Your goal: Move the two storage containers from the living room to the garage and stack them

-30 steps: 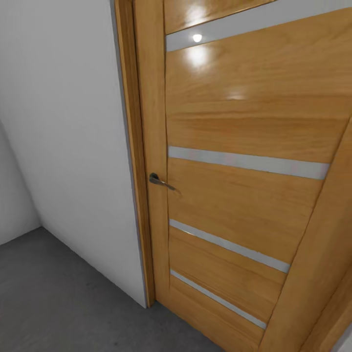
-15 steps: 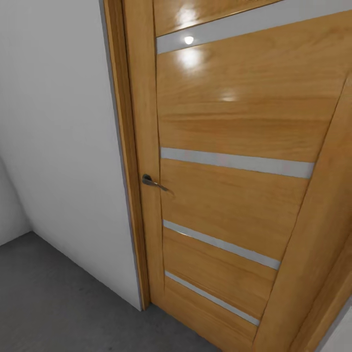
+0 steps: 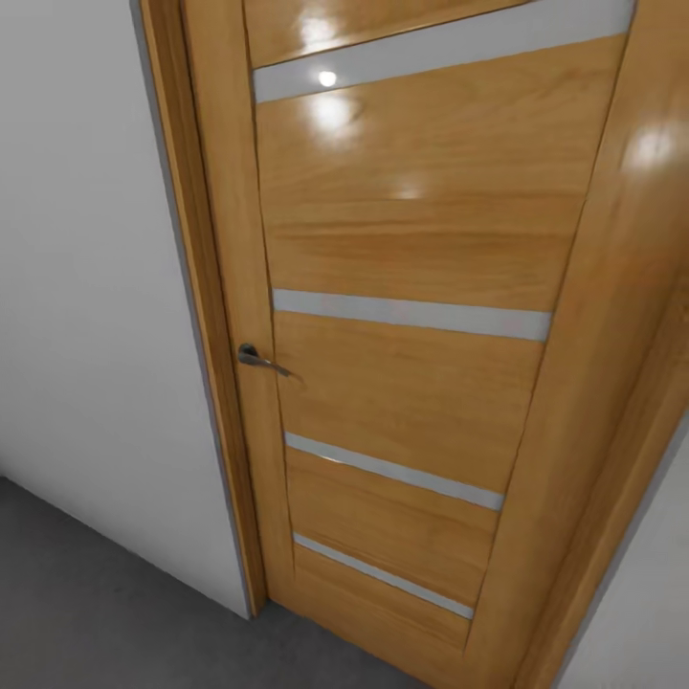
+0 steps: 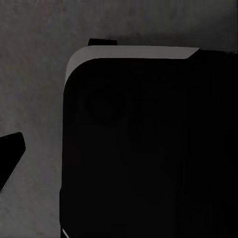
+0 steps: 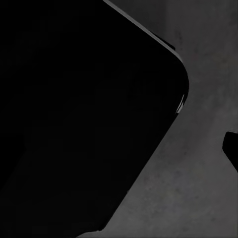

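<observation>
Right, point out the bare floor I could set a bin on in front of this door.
The grey concrete floor lies bare, bordered by the white wall and the wooden door with its frame. The door stands shut with its handle unturned; no passage there.

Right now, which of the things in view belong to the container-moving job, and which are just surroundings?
Belongs to the job:
- the grey concrete floor, the kind the containers are to end up on

Just surroundings:
- wooden door with pale stripes, shut
- door handle
- white wall
- dark rounded body of the robot over the floor in the left wrist view
</observation>
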Controlling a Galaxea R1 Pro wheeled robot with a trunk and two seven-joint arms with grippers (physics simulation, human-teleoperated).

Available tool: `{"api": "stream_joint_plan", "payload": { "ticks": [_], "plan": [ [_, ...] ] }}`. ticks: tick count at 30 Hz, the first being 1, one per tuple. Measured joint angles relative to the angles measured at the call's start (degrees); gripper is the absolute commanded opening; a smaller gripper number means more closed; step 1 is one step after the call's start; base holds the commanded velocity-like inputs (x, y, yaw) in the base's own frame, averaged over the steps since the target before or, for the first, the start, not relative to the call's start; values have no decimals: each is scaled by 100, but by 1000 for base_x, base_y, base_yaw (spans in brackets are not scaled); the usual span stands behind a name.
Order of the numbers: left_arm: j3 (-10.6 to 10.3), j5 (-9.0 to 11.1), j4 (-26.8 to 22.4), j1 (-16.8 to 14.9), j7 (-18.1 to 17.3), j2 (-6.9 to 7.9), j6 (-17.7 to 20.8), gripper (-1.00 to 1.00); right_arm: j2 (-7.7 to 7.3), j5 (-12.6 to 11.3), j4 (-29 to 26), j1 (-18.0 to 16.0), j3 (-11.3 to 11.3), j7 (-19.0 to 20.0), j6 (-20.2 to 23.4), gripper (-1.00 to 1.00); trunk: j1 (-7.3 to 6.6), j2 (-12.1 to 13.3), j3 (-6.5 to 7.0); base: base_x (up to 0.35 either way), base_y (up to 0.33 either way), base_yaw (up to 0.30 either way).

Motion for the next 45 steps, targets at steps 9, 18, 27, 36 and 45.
{"api": "stream_joint_plan", "payload": {
  "ticks": [9, 18, 27, 36, 45],
  "plan": [
    [-3, 0, 0, 0, 2, 0, 0, 100, 1, 0, 0, 0, 0, 0, 0, 100, 0, 0, 0, 0, 0, -228],
    [-2, 0, 0, 0, 1, 0, 0, 100, -1, 0, 0, 0, 0, 0, 4, 100, 0, 0, 0, 0, 0, -220],
    [-4, 0, 0, 0, 2, 0, 0, 100, -2, 0, 0, 0, 0, 0, -2, 100, 0, 0, 0, 0, 0, -219],
    [-5, 0, 0, 0, 2, 0, 0, 100, -2, -2, 0, 0, 0, 0, 2, 100, 0, 0, 0, 0, 0, -221],
    [-5, 4, 0, 0, -2, 0, -1, 100, -2, -4, 0, 0, 1, 0, 4, 100, 0, 0, 0, 0, 29, -193]
  ]
}}
